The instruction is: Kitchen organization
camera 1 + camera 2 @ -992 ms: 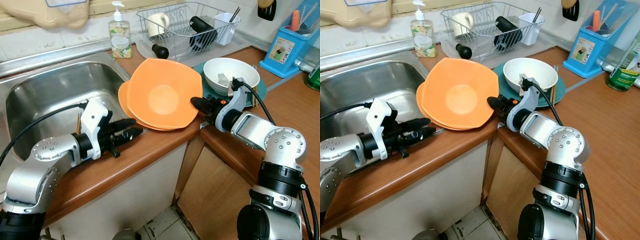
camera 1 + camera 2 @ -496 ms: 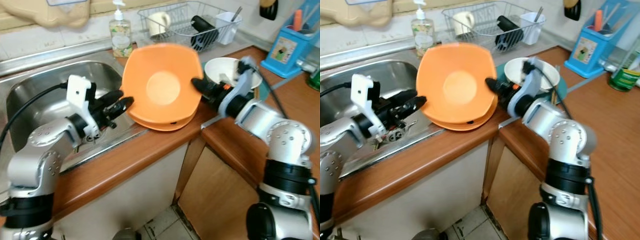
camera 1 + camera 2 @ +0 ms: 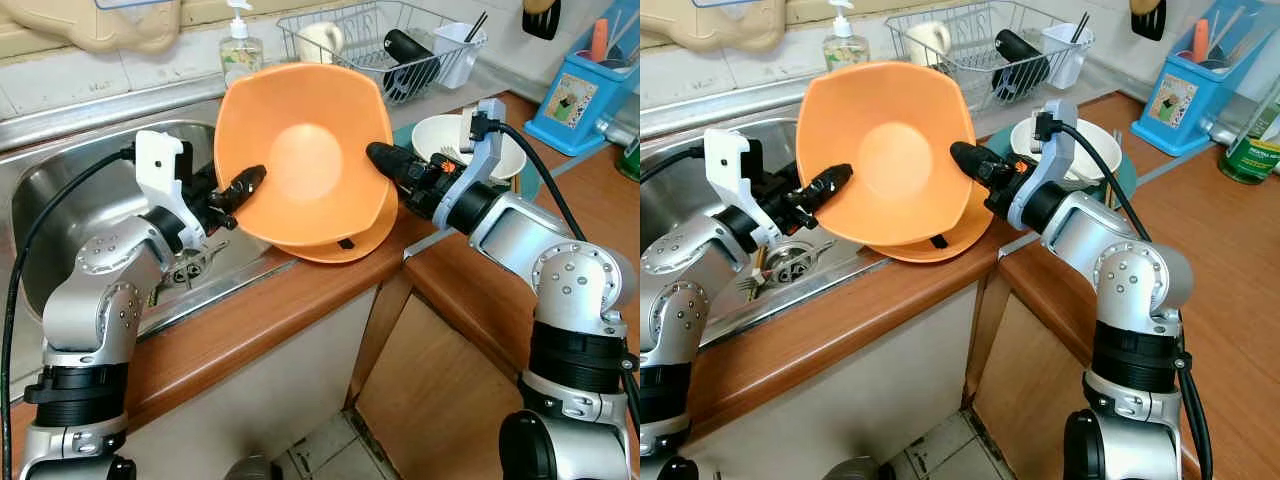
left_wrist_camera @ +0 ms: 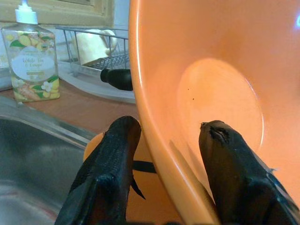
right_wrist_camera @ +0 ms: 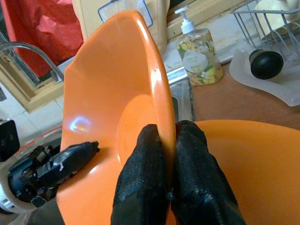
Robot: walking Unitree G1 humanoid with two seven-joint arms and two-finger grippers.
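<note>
Two grippers share one orange squarish plastic plate (image 3: pixel 300 160), tilted up above its twin (image 3: pixel 345 235) on the counter. My right gripper (image 3: pixel 380 158) pinches the rim at 3 o'clock; my left gripper (image 4: pixel 171 129), fingers spread, straddles the 9 o'clock edge, probably to steady it.

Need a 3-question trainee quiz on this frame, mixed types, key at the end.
1. True or false: the right gripper is shut on the rim of the raised orange plate.
2. Multiple choice: what lies directly under the raised plate? A) a second orange plate B) a cutting board C) a towel
3. Fill in: the left gripper has one finger on each side of the plate's ____.

Key: 1 true; 2 A; 3 rim
</note>
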